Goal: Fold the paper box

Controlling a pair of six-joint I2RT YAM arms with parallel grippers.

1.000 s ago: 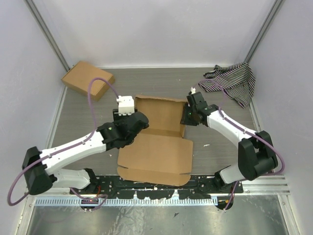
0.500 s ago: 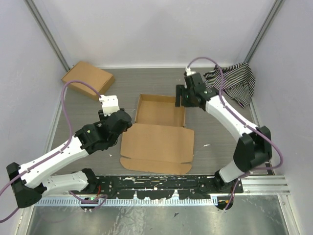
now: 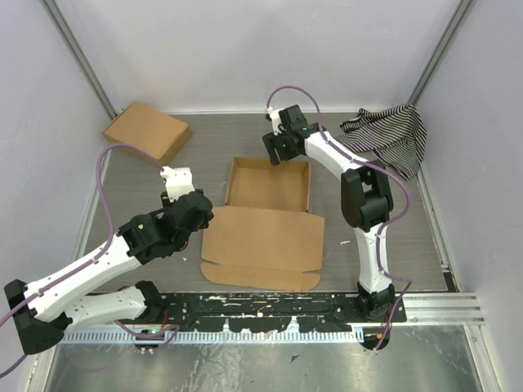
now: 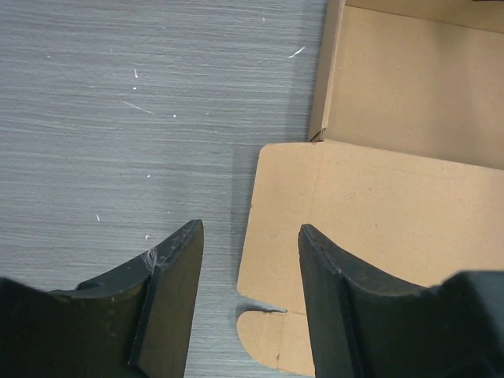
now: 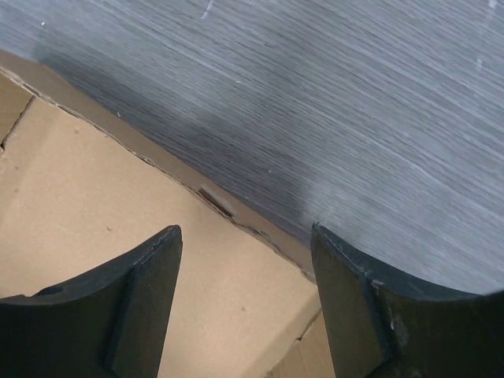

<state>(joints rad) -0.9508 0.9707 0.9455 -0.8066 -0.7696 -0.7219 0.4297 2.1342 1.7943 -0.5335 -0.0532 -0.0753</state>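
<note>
the left tool (image 4: 248, 230) had its two black fingers (image 4: 169, 283) wide apart, with nothing between them. it hung over the grey counter (image 3: 131, 192), just by the left edge of the paper box (image 3: 261, 237). one finger was over bare counter and the other over the flat brown flap.

the right tool (image 5: 246, 233) was open wide too and held nothing. it hung over the far wall of the paper box, with that wall showing between its fingers. a small slit sat in the top of that wall.

a small closed brown box (image 3: 147, 132) lay in the far left corner, well apart from both tools. a black and white striped cloth (image 3: 391, 139) lay bunched in the far right corner, beside the right arm. purple wires (image 3: 106, 163) looped over both arms.

the paper box lay in the middle of the counter, between the two arms. its far half stood up as a low tray with thin walls. its near half lay flat on the counter like an open lid, with little tabs at the near corners.
</note>
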